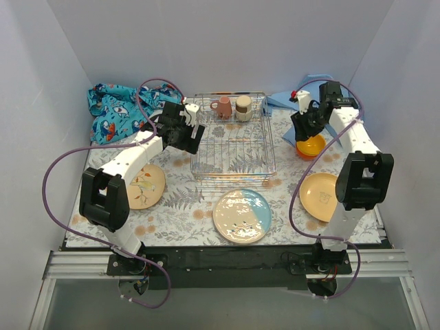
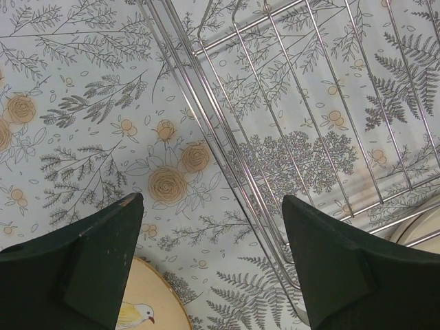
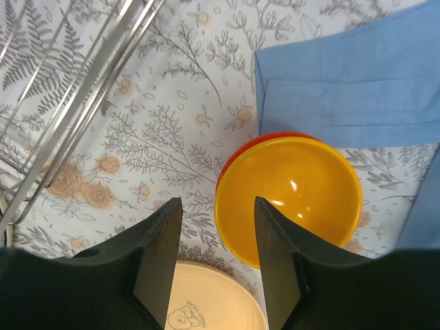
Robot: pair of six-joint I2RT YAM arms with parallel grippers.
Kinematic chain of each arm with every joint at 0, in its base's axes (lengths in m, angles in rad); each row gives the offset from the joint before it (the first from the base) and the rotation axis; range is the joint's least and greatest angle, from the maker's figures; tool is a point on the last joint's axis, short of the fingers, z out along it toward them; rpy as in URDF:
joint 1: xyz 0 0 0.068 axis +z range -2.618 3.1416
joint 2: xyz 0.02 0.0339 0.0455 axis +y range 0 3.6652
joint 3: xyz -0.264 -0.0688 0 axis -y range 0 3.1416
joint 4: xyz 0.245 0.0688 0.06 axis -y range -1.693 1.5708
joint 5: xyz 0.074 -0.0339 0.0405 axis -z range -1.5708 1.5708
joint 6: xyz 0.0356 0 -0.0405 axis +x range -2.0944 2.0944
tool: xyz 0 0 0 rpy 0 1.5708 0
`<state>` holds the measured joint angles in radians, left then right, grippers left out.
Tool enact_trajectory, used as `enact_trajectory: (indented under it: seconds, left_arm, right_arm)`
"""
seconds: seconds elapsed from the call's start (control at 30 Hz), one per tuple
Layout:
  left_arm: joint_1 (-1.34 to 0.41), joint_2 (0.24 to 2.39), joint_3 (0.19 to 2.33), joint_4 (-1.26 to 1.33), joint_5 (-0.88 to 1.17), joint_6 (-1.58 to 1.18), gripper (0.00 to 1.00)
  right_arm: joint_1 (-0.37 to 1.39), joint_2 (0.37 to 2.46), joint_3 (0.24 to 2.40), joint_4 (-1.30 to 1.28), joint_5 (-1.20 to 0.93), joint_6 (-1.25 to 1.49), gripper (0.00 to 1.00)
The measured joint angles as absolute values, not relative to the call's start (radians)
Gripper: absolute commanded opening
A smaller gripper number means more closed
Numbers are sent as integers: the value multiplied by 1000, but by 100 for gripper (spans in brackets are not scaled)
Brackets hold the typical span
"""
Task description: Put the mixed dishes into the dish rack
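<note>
The silver wire dish rack stands mid-table, with a pinkish mug and a small cup at its far end. My left gripper is open and empty above the rack's left edge; the tan plate shows by its left finger. My right gripper is open above the orange bowl, its fingers to either side of the bowl's left rim. The orange bowl sits nested in the red bowl. The cream-and-blue plate and yellow plate lie near the front.
A blue patterned cloth is bunched at the back left. A plain light-blue cloth lies behind the bowls and also shows in the right wrist view. The yellow plate lies just in front of the bowls. White walls enclose the table.
</note>
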<state>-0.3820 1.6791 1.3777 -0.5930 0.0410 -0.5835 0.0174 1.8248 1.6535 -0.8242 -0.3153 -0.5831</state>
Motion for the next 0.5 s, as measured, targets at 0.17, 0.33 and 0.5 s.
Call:
enact_trajectory:
  seconds: [0.17,0.33,0.5]
  left_arm:
    - [-382,1683,1378,-590,41,-584,82]
    - [-382,1696,1378,-589,40,-584,82]
    - [-382,1707,1378,-582,40,-584,82]
  right_arm:
    - [23,1906,1665,-862,-282,-582,51]
    - [37,1963,1696,-897,-248,-583,42]
    - [50,1985,1707,-913,-224,-580,34]
